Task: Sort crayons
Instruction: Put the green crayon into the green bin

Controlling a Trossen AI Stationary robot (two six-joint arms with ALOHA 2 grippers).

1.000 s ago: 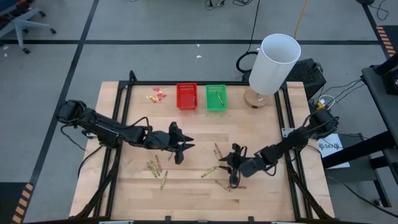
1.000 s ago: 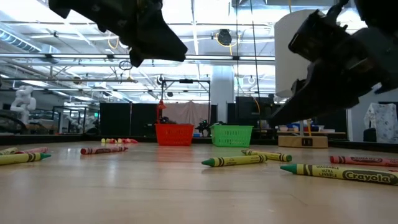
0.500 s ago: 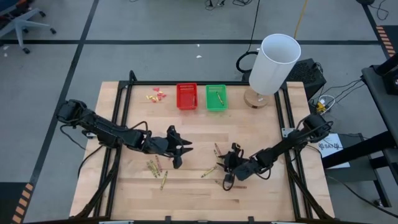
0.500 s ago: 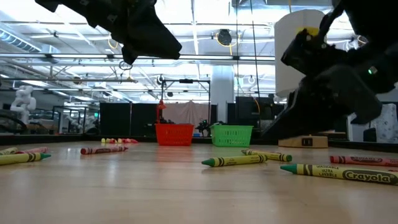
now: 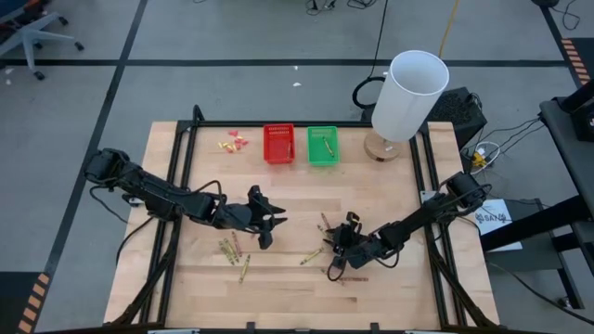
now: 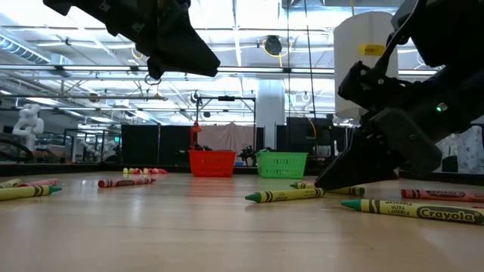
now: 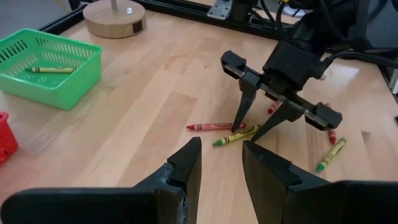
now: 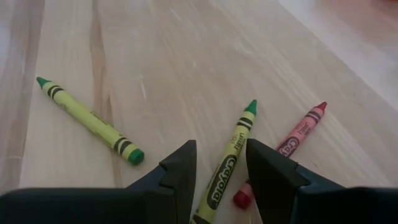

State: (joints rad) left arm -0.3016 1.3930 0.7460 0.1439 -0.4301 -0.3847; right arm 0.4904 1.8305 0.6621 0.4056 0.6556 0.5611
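Note:
Thin crayons lie scattered on the wooden table: a group (image 5: 229,249) near the left and others (image 5: 312,255) in the middle. My right gripper (image 8: 221,152) is low over the table and open. Its fingers stand on either side of a yellow-green crayon (image 8: 227,162) without touching it, and a red crayon (image 8: 298,140) lies beside them. My left gripper (image 7: 221,163) hangs open and empty above the table, left of centre (image 5: 269,227). A red basket (image 5: 267,147) and a green basket (image 5: 310,148) stand at the far edge. One yellow-green crayon (image 7: 53,70) lies in the green basket.
A tall white cylinder (image 5: 408,93) on a round wooden base stands at the far right corner. Small yellow and pink scraps (image 5: 234,142) lie left of the red basket. Black frame rails run along the table's left and right sides.
My right gripper has sunk toward the table and tipped further down, shifting a little toward the far edge. Its open fingers now straddle the yellow-green crayon. No crayon has moved.

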